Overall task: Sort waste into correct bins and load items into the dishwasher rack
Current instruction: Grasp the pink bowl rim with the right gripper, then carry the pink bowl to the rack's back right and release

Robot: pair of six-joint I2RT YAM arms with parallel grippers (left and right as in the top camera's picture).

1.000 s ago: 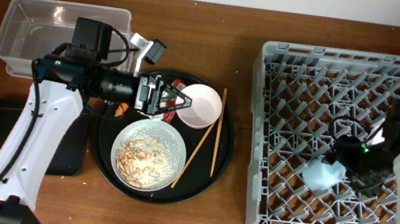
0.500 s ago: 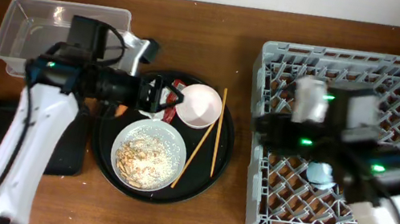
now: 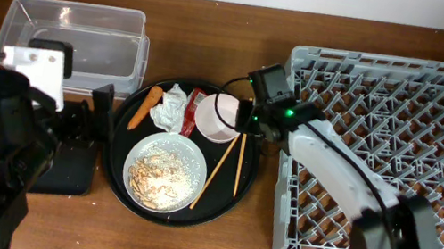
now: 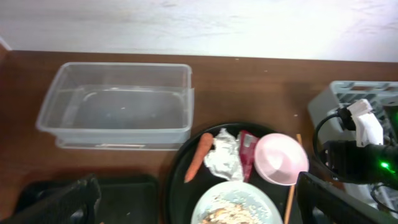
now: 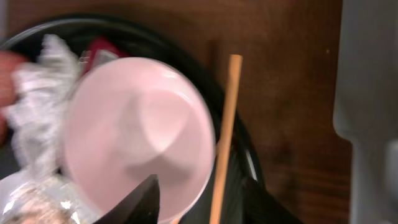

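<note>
Swung from the dishwasher rack (image 3: pixel 385 125), right gripper (image 5: pixel 200 183) hangs spread over the pink bowl (image 5: pixel 137 134), likely stiff, slick, breakable; pinch its right rim. Left gripper (image 4: pixel 196 186) gapes empty.

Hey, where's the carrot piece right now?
In the overhead view the orange carrot piece lies on the upper-left part of the round black tray, just left of the crumpled white napkin and near the clear tub.

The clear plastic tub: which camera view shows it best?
The left wrist view: the clear plastic tub appears whole, inside visible. Overhead, the left arm hides one corner. The right wrist view does not show it.
</note>
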